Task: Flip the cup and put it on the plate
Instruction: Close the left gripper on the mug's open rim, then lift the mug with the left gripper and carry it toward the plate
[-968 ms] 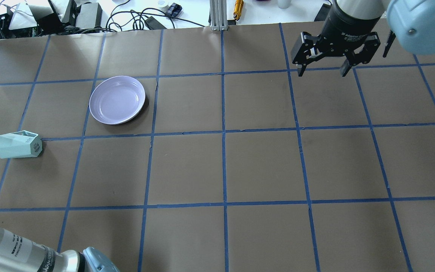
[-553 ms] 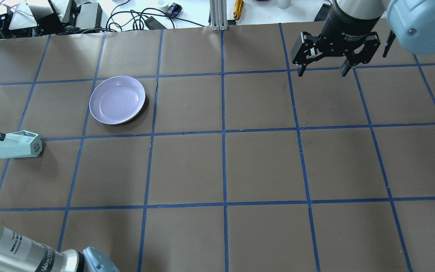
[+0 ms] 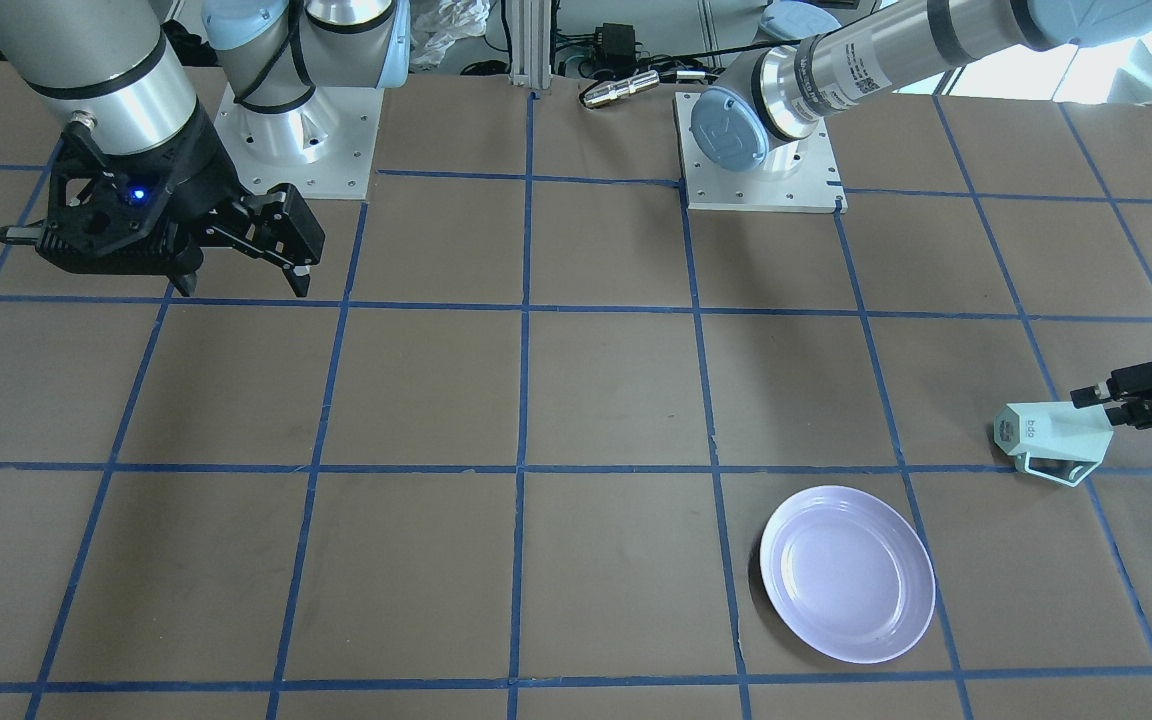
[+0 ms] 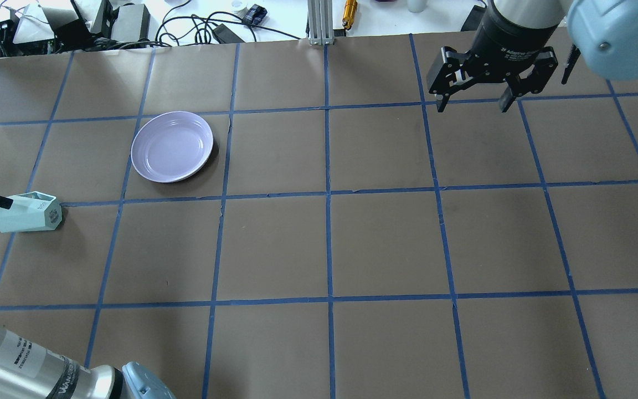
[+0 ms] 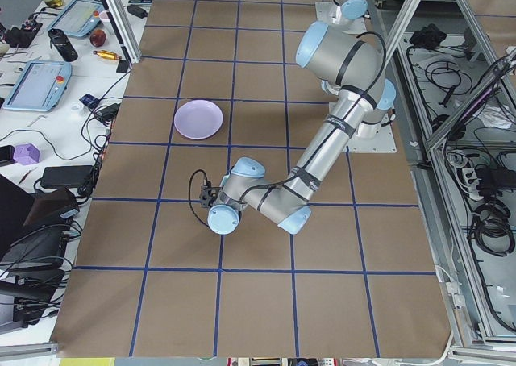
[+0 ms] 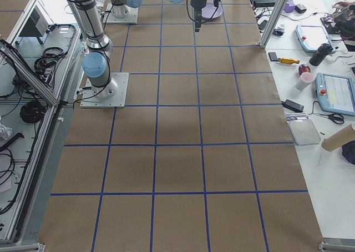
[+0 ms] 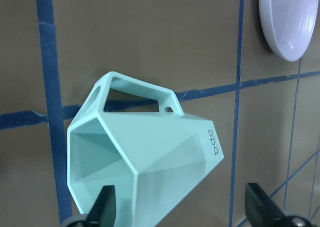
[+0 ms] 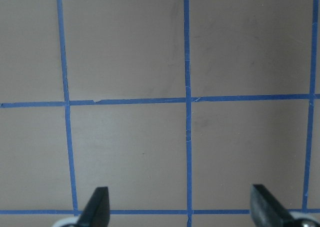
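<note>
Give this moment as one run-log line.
phase: pre-grasp | cup: lying on its side | left gripper: jaws open at cup mouth | right gripper: open, far from cup | plate: empty

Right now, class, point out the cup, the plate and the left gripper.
cup (image 4: 25,213), overhead exterior view, on its faceted side wall.
plate (image 4: 172,145), overhead exterior view, on its bare middle.
left gripper (image 7: 181,203), left wrist-mounted view, midway between its fingertips.
</note>
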Controlling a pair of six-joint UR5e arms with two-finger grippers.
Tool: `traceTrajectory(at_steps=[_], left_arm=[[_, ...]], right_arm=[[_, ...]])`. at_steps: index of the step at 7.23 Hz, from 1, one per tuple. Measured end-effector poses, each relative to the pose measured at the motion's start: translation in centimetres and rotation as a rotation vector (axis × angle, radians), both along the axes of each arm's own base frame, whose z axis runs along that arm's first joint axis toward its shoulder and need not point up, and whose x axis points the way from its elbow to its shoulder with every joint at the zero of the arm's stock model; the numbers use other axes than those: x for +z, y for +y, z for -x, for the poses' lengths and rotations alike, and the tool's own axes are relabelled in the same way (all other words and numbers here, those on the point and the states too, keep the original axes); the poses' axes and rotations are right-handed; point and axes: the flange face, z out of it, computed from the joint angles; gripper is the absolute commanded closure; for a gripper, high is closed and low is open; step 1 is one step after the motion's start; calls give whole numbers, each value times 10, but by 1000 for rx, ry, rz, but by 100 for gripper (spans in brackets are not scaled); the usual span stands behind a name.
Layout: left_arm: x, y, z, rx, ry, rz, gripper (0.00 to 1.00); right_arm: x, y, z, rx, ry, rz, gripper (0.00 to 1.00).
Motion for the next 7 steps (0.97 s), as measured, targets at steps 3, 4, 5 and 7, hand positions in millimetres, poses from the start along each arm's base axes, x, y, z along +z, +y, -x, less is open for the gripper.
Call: traceTrajectory(at_steps=[3,4,5,7], left_arm=[[-7,-3,2,-14,72,-11,48],[-8,-3,5,-15,92,-13,67],[-8,-4,8,-15,104,-14,82],[-3,-4,11,-13,114,-15,96]], right_arm=[[0,0,0,0,0,0,0],[0,0,0,0,0,0,0],[0,0,0,0,0,0,0],[0,0,0,0,0,0,0]])
